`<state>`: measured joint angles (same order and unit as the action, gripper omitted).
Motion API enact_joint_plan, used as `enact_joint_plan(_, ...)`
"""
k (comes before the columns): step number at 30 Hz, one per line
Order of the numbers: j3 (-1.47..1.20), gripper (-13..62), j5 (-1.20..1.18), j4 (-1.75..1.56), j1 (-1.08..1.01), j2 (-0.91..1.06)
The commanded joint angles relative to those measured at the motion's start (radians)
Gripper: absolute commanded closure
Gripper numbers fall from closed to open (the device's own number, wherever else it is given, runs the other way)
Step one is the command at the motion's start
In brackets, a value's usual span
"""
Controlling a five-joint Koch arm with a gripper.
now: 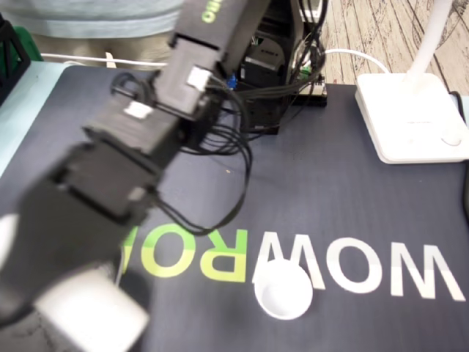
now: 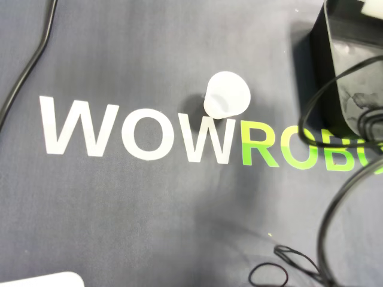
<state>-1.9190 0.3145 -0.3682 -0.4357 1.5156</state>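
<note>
A small white cup (image 1: 283,290) stands upright on the dark mat, beside the white and green lettering. The overhead view shows the same cup (image 2: 226,94) just above the last W. My black arm (image 1: 146,147) reaches from its base at the back towards the lower left of the fixed view, left of the cup and apart from it. Its gripper end (image 1: 66,308) is a close blur with a pale block on it, so no fingertips show. In the overhead view an open black box stands right of the cup.
A white lamp base (image 1: 410,117) stands at the back right of the mat (image 1: 330,198). Black cables (image 1: 238,176) loop from the arm's base over the mat, and a cable (image 2: 24,78) runs along the overhead view's left edge.
</note>
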Motion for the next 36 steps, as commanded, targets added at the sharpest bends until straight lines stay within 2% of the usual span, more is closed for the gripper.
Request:
enact_joint_plan(1,0.097,46.6,-0.126,-0.009,-0.034,-0.015)
enact_joint_plan(13,0.411,46.6,-0.718,0.000,-0.175,-0.307)
enact_joint_plan(20,0.439,46.6,-1.020,-0.006,-0.209,-0.388)
enact_joint_plan(36,0.480,46.6,-1.437,-0.164,-0.256,-0.563)
